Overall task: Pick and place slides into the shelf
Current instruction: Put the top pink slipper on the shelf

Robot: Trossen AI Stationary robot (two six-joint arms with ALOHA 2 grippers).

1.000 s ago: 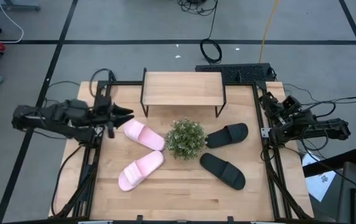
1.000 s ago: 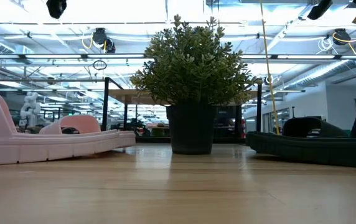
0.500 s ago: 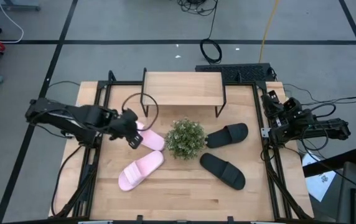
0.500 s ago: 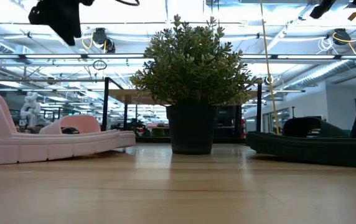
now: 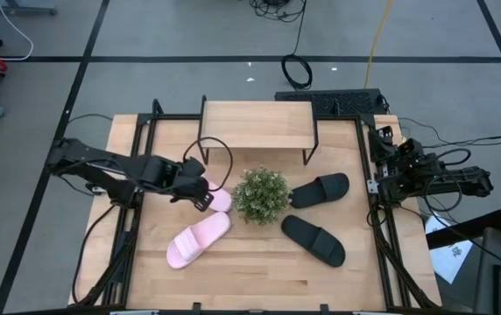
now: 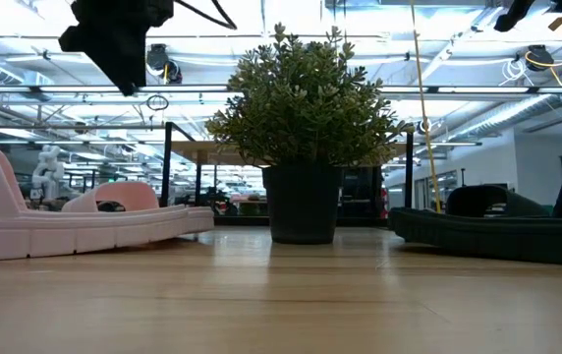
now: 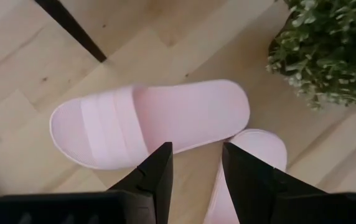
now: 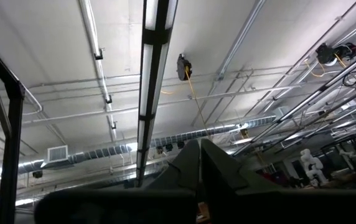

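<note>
My left fingers hang apart above the upper pink slide, gripping nothing; that slide lies flat on the tabletop, beside the potted plant. The second pink slide lies nearer the front edge, its tip close to the first. Two black slides lie on the plant's other side, apart from each other. The shelf stands at the rear of the tabletop with no slide on its board. My right fingers are closed on nothing, parked at the right edge, pointing up toward the ceiling.
</note>
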